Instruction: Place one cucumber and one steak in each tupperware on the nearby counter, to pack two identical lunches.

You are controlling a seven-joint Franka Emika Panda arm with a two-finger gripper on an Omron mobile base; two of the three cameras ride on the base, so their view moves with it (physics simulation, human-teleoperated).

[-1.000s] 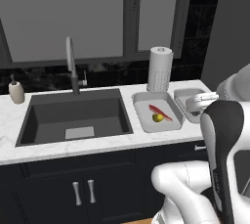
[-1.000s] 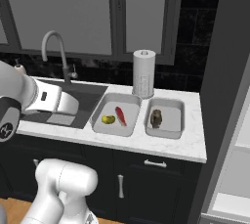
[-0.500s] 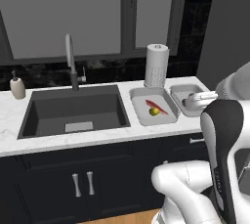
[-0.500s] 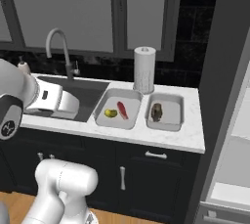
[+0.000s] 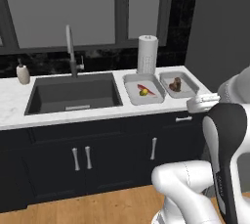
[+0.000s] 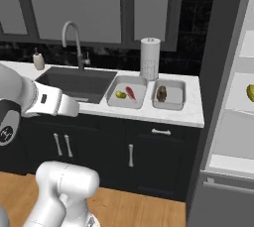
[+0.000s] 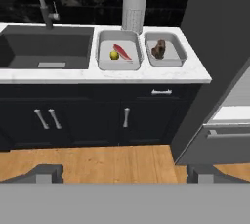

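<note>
Two grey tupperware trays stand side by side on the white counter (image 7: 146, 74), right of the sink. The left tupperware (image 7: 104, 60) (image 5: 131, 87) (image 6: 113, 100) holds a yellow-green cucumber (image 7: 114, 55) (image 5: 143, 92) (image 6: 120, 94) beside a slim red steak (image 7: 123, 52) (image 6: 130, 92). In the right tupperware (image 7: 177, 55) (image 5: 188, 82) (image 6: 176, 100) sits a dark brown steak chunk (image 7: 157, 49) (image 5: 176, 85) (image 6: 161, 93). My gripper (image 7: 125, 174) is open and empty, well back from the counter over the wooden floor, fingertips (image 7: 46, 171) far apart.
A dark sink basin (image 5: 73, 96) with a faucet (image 5: 71, 47) lies left of the trays. A paper towel roll (image 5: 147, 54) stands behind them and a soap bottle (image 5: 22, 73) at far left. An open fridge (image 6: 233, 122) at right has a yellow-green thing (image 6: 250, 92) on a shelf.
The whole picture has shifted: the base has backed away from the counter, so cabinets and floor now show. The trays and food have not moved. The gripper stays open.
</note>
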